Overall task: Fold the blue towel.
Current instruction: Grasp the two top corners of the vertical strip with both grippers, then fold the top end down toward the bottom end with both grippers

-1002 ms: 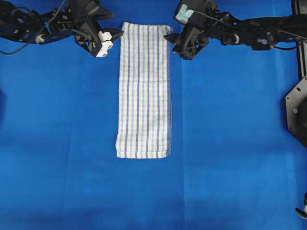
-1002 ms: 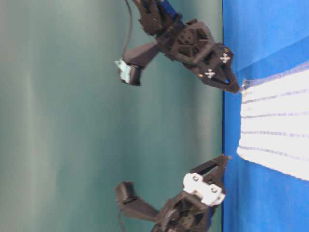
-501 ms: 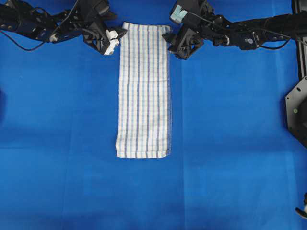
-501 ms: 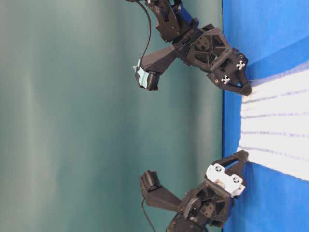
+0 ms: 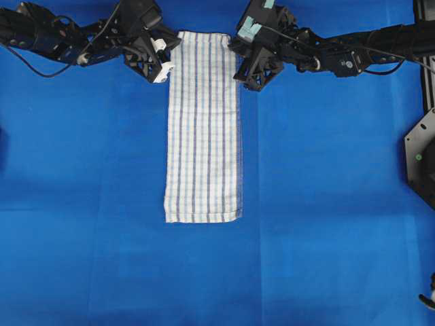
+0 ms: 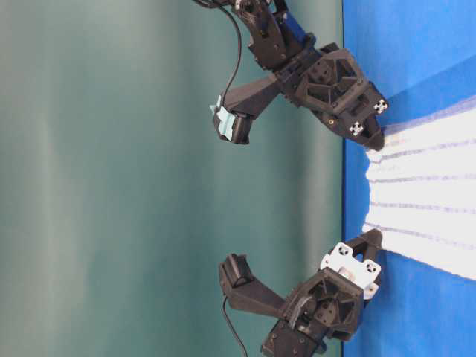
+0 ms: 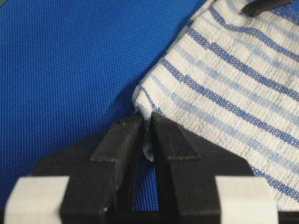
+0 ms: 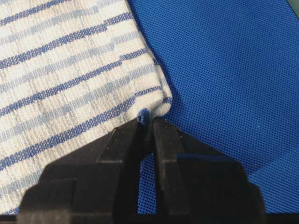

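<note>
The white blue-striped towel [image 5: 203,129] lies flat and long on the blue table covering [image 5: 326,204], near its far edge. The left gripper [image 7: 146,122] is at the towel's far left corner, and its two fingers [image 7: 119,140] are pressed together with the cloth's edge pinched between them. The right gripper [image 8: 147,123] is at the far right corner of the towel, also clamped on a small fold of the hem. Between both grippers, the towel's far edge looks slightly drawn in.

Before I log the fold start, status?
Left pincer, right pincer shut on corners of white blue-striped woven towel. Towel flat. Nothing in the way.
</note>
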Robot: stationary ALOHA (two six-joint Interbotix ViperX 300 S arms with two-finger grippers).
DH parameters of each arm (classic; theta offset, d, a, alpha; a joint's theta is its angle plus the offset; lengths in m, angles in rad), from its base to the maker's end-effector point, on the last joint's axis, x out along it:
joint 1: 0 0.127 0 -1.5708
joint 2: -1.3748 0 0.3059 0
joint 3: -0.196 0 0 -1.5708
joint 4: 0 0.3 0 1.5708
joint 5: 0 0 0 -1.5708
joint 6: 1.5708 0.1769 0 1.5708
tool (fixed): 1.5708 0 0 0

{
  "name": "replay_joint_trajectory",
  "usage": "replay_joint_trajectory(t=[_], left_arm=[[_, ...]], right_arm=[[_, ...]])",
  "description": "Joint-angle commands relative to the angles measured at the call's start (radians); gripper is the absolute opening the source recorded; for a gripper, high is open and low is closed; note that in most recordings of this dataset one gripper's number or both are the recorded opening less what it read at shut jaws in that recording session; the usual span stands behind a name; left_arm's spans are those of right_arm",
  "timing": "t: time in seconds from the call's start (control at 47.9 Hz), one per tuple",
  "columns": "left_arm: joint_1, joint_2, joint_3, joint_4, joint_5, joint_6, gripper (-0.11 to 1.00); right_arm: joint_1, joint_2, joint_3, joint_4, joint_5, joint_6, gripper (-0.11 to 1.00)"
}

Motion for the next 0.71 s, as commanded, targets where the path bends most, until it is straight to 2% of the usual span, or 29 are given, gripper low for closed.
replay_joint_trajectory(t=[0.0,0.313,0.689], left_arm=[[-0.020,-0.025,-0.008,0.003,0.002,0.003,0.06],[-0.026,-0.150,0.009,0.008,0.031,0.026,0.05],[-0.064,-0.178,0.040,0.008,0.037,0.041,0.06]], right_arm=[[-0.008,-0.014,-0.009,0.002,0.002,-0.003,0.08],[-0.009,-0.115,0.005,-0.003,0.014,-0.014,0.08],[0.008,-0.143,0.021,-0.003,0.044,-0.003,0.08]])
